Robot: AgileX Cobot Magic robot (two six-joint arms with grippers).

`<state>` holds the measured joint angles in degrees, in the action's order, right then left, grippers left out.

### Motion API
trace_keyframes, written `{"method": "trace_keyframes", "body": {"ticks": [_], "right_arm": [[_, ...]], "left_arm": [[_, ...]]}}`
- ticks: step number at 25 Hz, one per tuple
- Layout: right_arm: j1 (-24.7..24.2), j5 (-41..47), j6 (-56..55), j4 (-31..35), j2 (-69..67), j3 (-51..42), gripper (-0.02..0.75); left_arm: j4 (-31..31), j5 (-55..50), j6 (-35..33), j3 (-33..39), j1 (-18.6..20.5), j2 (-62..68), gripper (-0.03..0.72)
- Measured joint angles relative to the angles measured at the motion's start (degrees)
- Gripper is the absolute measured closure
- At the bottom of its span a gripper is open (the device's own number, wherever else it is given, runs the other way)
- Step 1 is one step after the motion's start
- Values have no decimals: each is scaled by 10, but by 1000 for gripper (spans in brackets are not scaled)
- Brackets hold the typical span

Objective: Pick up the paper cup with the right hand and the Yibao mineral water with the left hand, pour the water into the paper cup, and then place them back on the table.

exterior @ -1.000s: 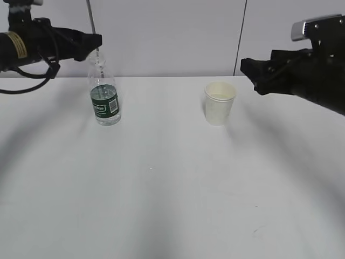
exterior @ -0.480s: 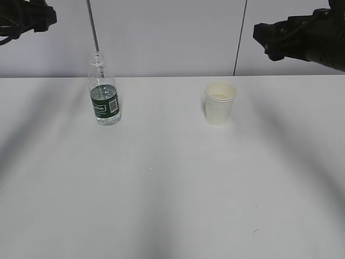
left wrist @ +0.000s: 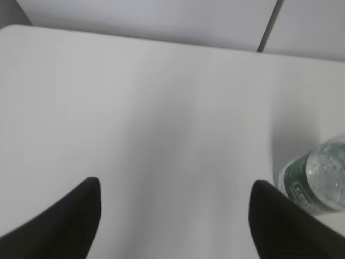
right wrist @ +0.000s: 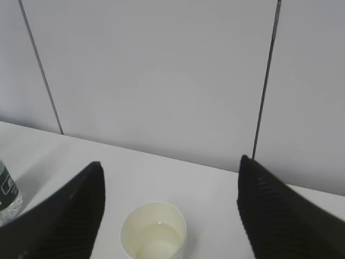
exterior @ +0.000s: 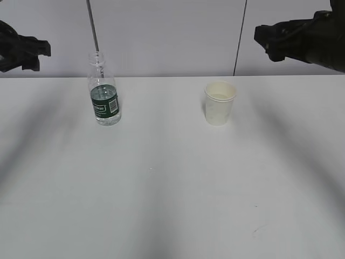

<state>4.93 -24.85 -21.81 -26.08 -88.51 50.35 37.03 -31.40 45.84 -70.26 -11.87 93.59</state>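
The Yibao mineral water bottle (exterior: 104, 91), clear with a dark green label and no cap, stands upright on the white table (exterior: 161, 189) at the left. It shows at the right edge of the left wrist view (left wrist: 318, 181). The cream paper cup (exterior: 219, 102) stands upright right of centre, with some water in it in the right wrist view (right wrist: 153, 232). My left gripper (exterior: 38, 54) is open and empty, raised left of the bottle. My right gripper (exterior: 264, 38) is open and empty, raised above and right of the cup.
A pale panelled wall with dark vertical seams (exterior: 240, 38) runs behind the table's far edge. A few tiny dark marks (exterior: 257, 232) lie on the tabletop near the front right.
My left arm withdrew leftward from beside the bottle's neck, rose, then dropped slightly. My right arm lifted up and back from beside the cup. Bottle and cup have not moved.
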Motion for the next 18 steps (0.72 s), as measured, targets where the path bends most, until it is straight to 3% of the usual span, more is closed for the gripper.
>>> {"method": "trace_keyframes", "body": {"ticks": [4,9,18], "right_arm": [[0,43,-6,-14,2,0,143],[0,102,-60,-53,10,0,143],[0,245,-190,-116,59,0,143]], "left_arm": [[-107,-58,-100,-7,0,-1,175],[-198,-160,-213,-51,0,-2,177],[-267,-303,-288,-79,0,-7,204]]}}
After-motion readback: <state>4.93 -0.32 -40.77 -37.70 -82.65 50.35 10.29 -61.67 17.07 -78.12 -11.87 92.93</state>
